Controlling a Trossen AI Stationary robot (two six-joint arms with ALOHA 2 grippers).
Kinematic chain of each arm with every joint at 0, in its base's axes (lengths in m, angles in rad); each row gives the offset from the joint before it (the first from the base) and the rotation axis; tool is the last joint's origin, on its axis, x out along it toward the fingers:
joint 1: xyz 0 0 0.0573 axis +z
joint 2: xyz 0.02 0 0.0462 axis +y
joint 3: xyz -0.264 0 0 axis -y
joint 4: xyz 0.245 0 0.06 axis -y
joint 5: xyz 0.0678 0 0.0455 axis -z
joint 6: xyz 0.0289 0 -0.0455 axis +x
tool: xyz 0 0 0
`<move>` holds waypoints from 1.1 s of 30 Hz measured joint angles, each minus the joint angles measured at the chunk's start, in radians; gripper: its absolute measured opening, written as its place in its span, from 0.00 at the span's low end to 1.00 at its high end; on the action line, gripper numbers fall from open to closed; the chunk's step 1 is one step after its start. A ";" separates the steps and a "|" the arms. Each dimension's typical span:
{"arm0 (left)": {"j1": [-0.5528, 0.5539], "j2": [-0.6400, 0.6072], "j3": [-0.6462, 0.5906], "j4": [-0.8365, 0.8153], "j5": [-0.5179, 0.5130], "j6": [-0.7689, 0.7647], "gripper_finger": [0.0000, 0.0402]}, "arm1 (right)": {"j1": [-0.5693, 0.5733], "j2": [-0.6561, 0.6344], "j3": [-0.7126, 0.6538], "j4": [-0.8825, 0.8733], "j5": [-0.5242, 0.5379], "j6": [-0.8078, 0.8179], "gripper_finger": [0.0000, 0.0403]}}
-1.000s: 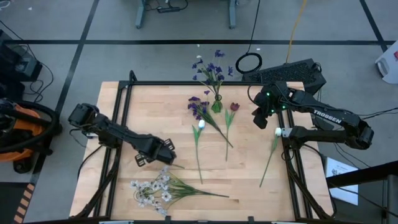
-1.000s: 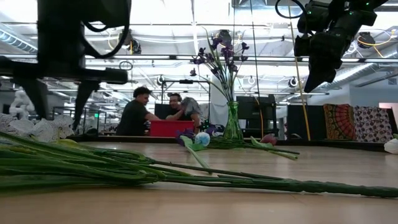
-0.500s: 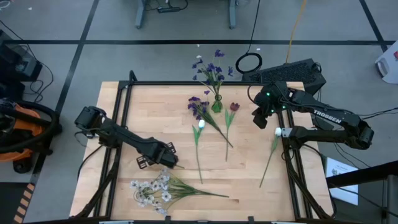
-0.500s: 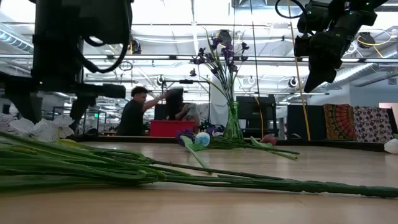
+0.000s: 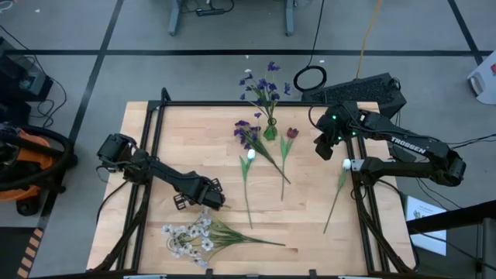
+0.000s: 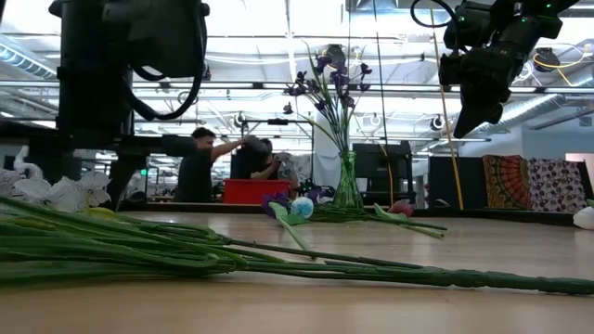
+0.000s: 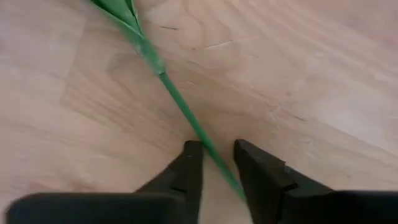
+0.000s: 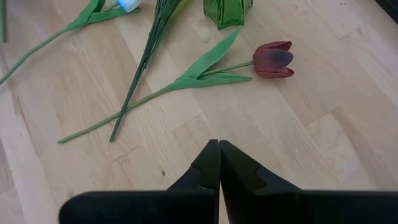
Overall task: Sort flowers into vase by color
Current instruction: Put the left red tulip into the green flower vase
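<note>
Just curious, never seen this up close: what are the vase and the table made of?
The vase looks like green glass: see-through and glossy. The table looks like pale wood, joined in planks with visible grain, matte finish, within a dark metal-looking frame.

Bright, even light falls from overhead. In the low view the ceiling lamps (image 6: 278, 19) glare white toward 12 o'clock and the near green stems (image 6: 139, 252) blur. The table (image 5: 310, 225) shows only faint, soft shadows under the arms.
</note>
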 joint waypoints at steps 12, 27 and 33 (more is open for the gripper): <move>0.098 0.003 -0.004 -0.007 -0.161 0.124 0.03 | 0.000 0.000 0.000 0.013 0.000 0.028 0.00; 0.423 -0.347 -0.002 0.013 -0.521 0.928 0.03 | 0.008 0.000 0.000 0.045 0.000 0.268 0.00; 0.421 -0.573 -0.002 0.243 -0.635 1.392 0.03 | 0.063 0.000 0.000 0.137 0.003 0.389 0.00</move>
